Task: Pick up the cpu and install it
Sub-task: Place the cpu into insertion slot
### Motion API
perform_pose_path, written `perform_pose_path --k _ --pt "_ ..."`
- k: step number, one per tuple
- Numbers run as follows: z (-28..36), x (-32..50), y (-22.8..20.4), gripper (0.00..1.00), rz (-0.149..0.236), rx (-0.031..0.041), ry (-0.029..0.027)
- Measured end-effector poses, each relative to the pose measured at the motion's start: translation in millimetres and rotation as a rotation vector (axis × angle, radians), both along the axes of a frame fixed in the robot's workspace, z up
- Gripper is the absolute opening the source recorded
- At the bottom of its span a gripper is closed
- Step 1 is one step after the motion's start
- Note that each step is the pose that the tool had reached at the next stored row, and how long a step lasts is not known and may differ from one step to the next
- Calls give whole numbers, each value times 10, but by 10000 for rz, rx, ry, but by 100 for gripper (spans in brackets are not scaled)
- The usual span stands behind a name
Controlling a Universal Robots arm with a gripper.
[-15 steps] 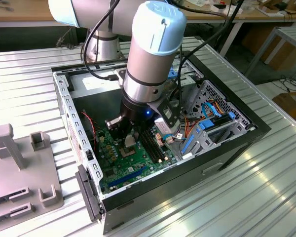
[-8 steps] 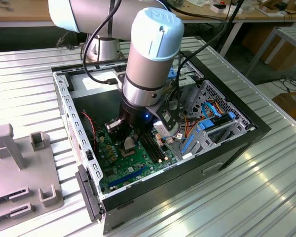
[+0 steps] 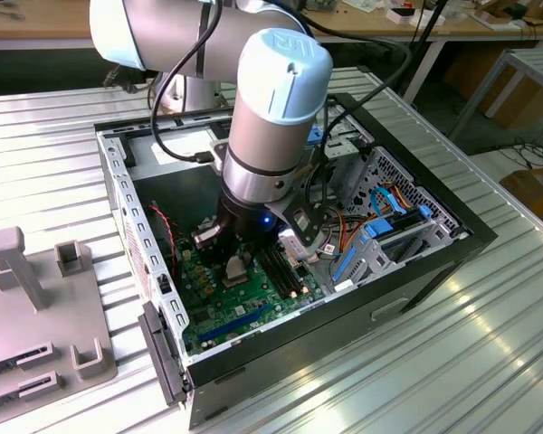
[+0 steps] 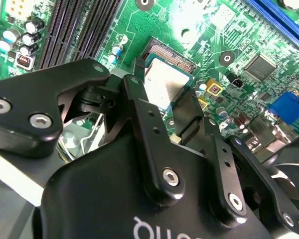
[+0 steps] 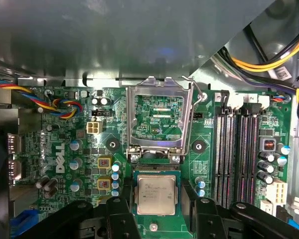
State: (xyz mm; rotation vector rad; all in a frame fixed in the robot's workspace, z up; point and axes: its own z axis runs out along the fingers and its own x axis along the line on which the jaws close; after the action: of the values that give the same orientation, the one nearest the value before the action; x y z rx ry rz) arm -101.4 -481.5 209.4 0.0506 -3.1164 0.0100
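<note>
Fingers stood narrow on the cpu, one against each of two opposite edges.
The cpu lay flat, silver plate facing the wrist cameras. It was square, with no long axis, and its edges ran parallel to the open socket frame just beside it. It was not seated. Around it spread the green motherboard, inside the open case on the ribbed bench.

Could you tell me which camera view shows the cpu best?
The first wrist view: the cpu faces the camera, whole silver top visible. The second wrist view shows it slanted, partly behind the gripper. In the exterior view the arm covers that spot.
</note>
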Motion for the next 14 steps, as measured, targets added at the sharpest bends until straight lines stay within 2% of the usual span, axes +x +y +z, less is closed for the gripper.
perform_pose_path --k 14 --pt "-42 -2 -13 47 -19 1 -1"
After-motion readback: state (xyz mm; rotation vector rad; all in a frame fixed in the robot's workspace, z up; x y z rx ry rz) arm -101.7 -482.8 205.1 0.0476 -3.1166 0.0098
